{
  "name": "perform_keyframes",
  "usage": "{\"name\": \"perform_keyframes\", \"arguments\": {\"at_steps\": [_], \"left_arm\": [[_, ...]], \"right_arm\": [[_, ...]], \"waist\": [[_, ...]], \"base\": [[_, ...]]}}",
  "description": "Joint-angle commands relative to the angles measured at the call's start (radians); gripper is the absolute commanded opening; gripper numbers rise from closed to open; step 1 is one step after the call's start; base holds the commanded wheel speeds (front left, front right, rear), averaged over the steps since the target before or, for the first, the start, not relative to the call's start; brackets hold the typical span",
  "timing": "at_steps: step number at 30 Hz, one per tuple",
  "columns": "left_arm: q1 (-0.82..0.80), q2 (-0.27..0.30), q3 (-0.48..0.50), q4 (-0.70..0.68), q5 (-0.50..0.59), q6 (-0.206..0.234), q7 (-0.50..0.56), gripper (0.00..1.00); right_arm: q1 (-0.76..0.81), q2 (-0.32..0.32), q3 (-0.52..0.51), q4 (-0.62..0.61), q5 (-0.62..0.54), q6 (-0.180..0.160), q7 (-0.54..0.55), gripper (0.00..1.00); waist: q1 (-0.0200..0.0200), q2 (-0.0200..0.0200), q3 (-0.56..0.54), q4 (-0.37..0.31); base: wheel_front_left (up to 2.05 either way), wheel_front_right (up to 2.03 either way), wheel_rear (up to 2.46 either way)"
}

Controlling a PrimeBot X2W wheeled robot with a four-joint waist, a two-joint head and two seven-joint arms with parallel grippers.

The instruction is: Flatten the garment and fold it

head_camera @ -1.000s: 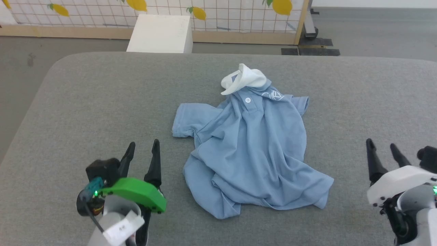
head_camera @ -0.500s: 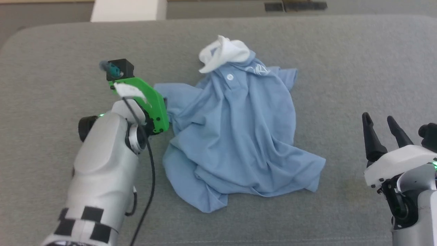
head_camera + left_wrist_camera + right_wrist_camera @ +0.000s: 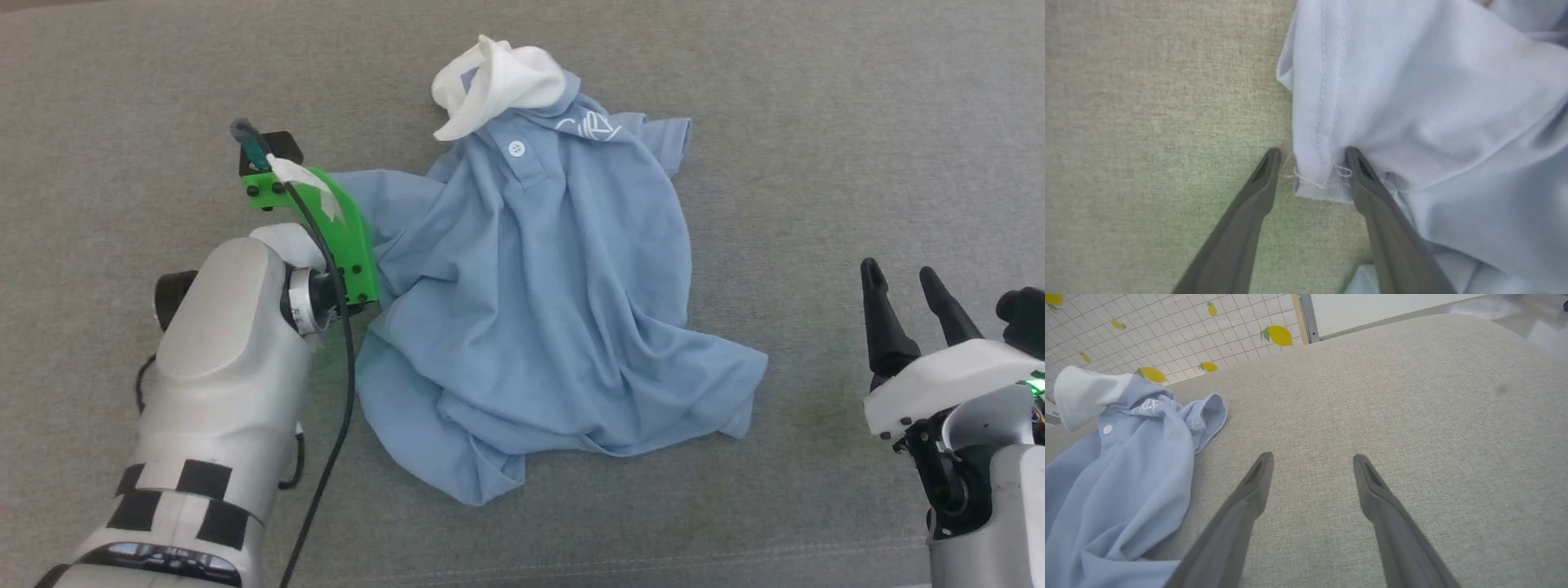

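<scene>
The left arm has moved down and across from the near left part of the grey padded table to the garment over the past second, its green camera mount now at the left sleeve. The head camera has dipped as well, so the whole scene sits higher in the head view; the shirt itself lies where it lay.

Seen from the left wrist, the left gripper stands with its fingers spread astride the corner of the sleeve hem, one tip on bare table, the other on the blue cloth, not yet pinching it.

The light blue shirt is crumpled near the middle of the table, front up. Its white collar and chest logo lie toward the far edge, its bunched lower hem toward the near edge.

The right gripper keeps its place at the near right, well apart from the shirt, fingers spread over bare table. A lemon-print screen stands beyond the far edge.
</scene>
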Motion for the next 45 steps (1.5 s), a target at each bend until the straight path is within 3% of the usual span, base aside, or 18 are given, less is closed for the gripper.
{"name": "perform_keyframes", "arguments": {"at_steps": [1,4,10,17,23,30,37,38,39,40,45], "left_arm": [[0.056,-0.037,-0.006,0.032,-0.021,-0.007,0.023,0.0],[0.063,-0.047,0.008,0.016,-0.045,-0.016,-0.005,0.0],[0.019,-0.043,0.107,-0.064,-0.114,-0.015,-0.183,0.0],[0.027,0.002,0.201,-0.184,-0.174,-0.035,-0.305,0.0],[0.259,0.031,0.207,-0.261,-0.178,-0.016,-0.285,0.0],[0.557,-0.005,0.213,-0.267,-0.219,0.019,-0.236,0.0],[0.674,-0.026,0.232,-0.284,-0.261,0.035,-0.214,0.0],[0.679,-0.029,0.242,-0.296,-0.274,0.032,-0.216,0.15],[0.682,-0.031,0.252,-0.311,-0.286,0.029,-0.219,0.73],[0.685,-0.035,0.27,-0.333,-0.305,0.026,-0.226,1.0],[0.682,-0.052,0.361,-0.496,-0.397,-0.003,-0.295,1.0]], "right_arm": [[-0.019,0.0,0.005,0.005,0.0,-0.001,-0.01,1.0],[-0.026,0.0,0.014,0.015,-0.001,-0.001,-0.016,1.0],[-0.02,0.0,0.018,0.037,-0.01,-0.001,-0.018,1.0],[0.014,0.0,0.009,0.061,-0.019,-0.001,-0.012,1.0],[0.047,0.0,0.01,0.073,-0.008,-0.001,-0.013,1.0],[0.072,0.0,0.015,0.077,-0.005,-0.001,-0.007,1.0],[0.077,0.0,0.025,0.079,0.002,-0.001,-0.002,1.0],[0.077,0.0,0.027,0.079,0.002,-0.001,-0.002,1.0],[0.078,0.0,0.028,0.08,0.004,-0.001,-0.002,1.0],[0.078,0.0,0.029,0.08,0.005,-0.001,-0.002,1.0],[0.083,0.0,0.027,0.081,0.005,-0.001,-0.004,1.0]], "waist": [[0.0,0.0,-0.009,0.018],[0.0,0.0,-0.026,0.037],[0.0,0.0,-0.075,0.08],[0.0,0.0,-0.152,0.127],[0.0,0.0,-0.206,0.162],[0.0,0.0,-0.238,0.186],[0.0,0.0,-0.252,0.186],[0.0,0.0,-0.254,0.185],[0.0,0.0,-0.256,0.183],[0.0,0.0,-0.257,0.181],[0.0,0.0,-0.261,0.174]], "base": [[0.0,0.0,0.0],[0.0,0.0,0.0],[0.0,0.0,0.0],[0.0,0.0,0.0],[0.0,0.0,0.0],[0.0,0.0,0.0],[0.0,0.0,0.0],[0.0,0.0,0.0],[0.0,0.0,0.0],[0.0,0.0,0.0],[0.0,0.0,0.0]]}}
